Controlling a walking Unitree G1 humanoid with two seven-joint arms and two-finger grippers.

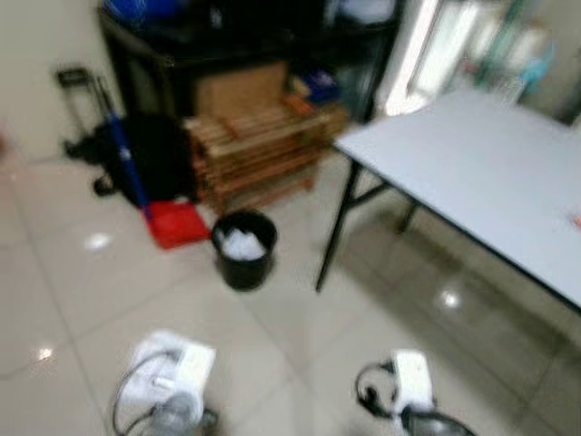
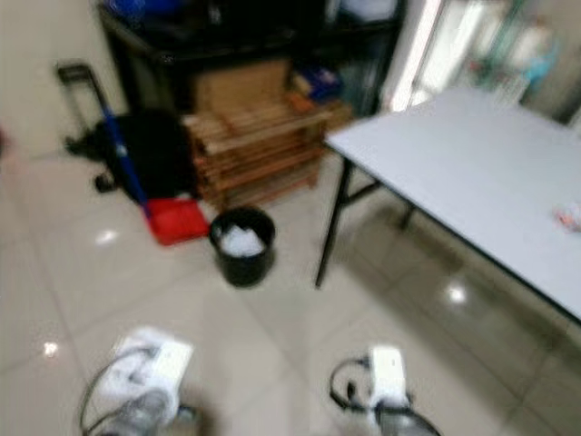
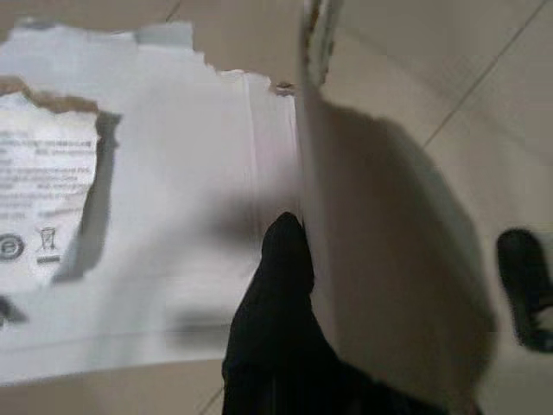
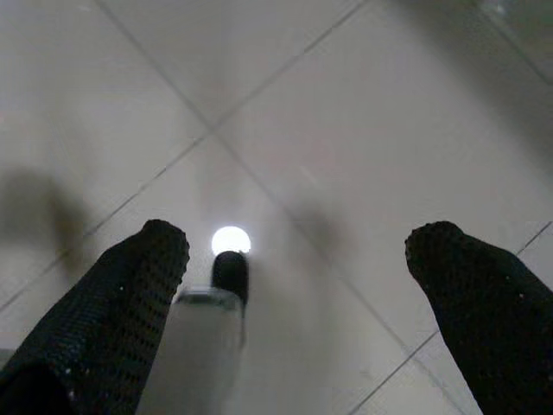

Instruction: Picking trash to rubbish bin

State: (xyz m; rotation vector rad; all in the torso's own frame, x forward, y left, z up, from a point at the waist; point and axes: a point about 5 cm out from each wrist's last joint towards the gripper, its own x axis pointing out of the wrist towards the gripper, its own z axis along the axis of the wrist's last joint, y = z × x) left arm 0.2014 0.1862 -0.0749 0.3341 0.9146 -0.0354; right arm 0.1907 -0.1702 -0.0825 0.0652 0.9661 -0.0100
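Observation:
A black rubbish bin (image 1: 243,247) stands on the tiled floor ahead, with white crumpled trash (image 1: 241,243) inside it. My left gripper (image 3: 294,251) is shut on a torn white piece of cardboard (image 3: 173,199) with printed marks; one black finger (image 3: 278,290) lies across its fold. In the head views that cardboard (image 1: 172,363) shows low at the left, over my left arm (image 1: 171,416). My right gripper (image 4: 298,251) hangs open above bare floor tiles, nothing between its fingers (image 4: 138,294). The head views are blurred.
A grey folding table (image 1: 481,173) with black legs fills the right side, a small pink thing (image 2: 567,215) near its edge. Behind the bin are a wooden rack (image 1: 259,145), a red dustpan (image 1: 177,222) with a blue-handled broom, a black bag and dark shelving.

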